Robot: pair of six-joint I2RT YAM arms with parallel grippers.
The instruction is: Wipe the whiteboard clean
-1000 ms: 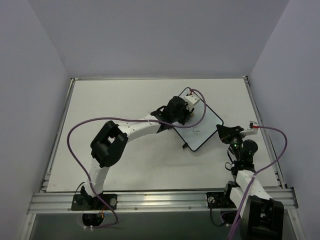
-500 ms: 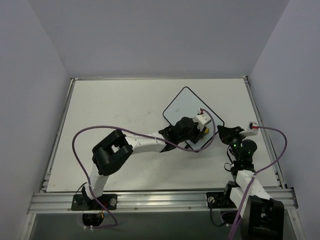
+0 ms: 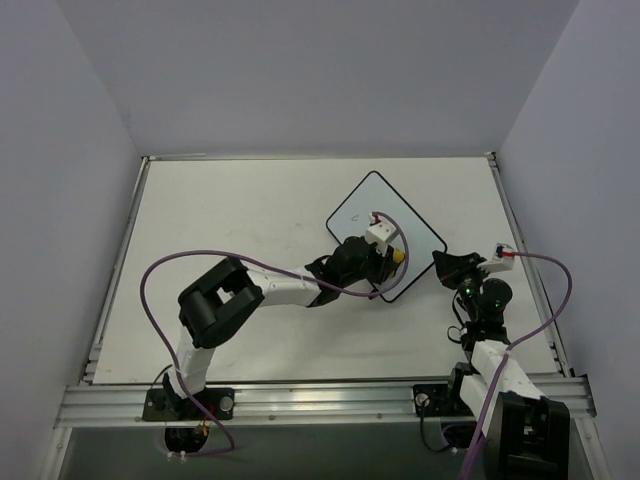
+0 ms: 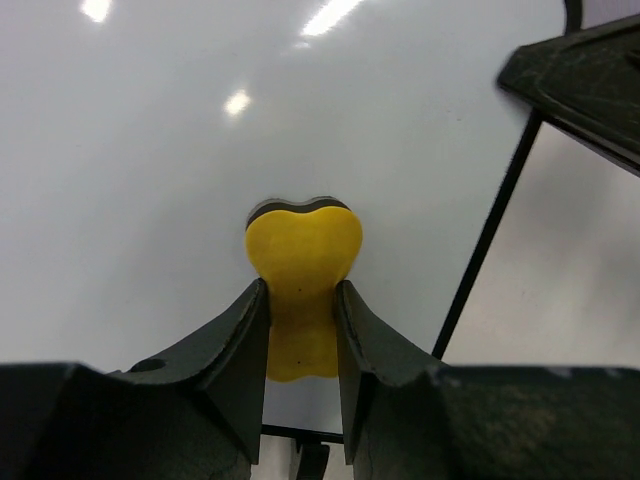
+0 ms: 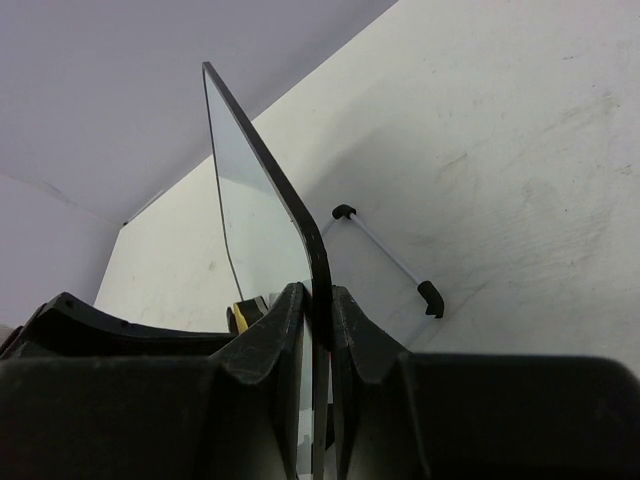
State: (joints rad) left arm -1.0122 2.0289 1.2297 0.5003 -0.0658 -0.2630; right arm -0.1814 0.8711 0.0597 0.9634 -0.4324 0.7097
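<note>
The whiteboard (image 3: pixel 362 207) lies cornerwise right of the table's middle, white with a thin black frame. My left gripper (image 3: pixel 392 257) is over its near part, shut on the yellow bone-shaped sponge (image 3: pixel 399 257). In the left wrist view the gripper (image 4: pixel 301 290) presses the sponge (image 4: pixel 303 255) against the white surface (image 4: pixel 150 150), close to the black frame edge (image 4: pixel 490 240). My right gripper (image 3: pixel 446 264) is shut on the board's right corner. In the right wrist view its fingers (image 5: pixel 318 300) clamp the board's edge (image 5: pixel 262 185). A small mark shows on the visible surface.
The board's wire stand with black feet (image 5: pixel 430 297) shows behind it in the right wrist view. The left arm's purple cable (image 3: pixel 165 265) loops over the table's left half. Grey walls enclose the table on three sides, and a metal rail (image 3: pixel 320 400) runs along the near edge.
My left gripper swept the sponge from the board's far part down to its near right part, then a little back left. A small scribble seen near the near edge is now under the gripper. The right gripper held still.
</note>
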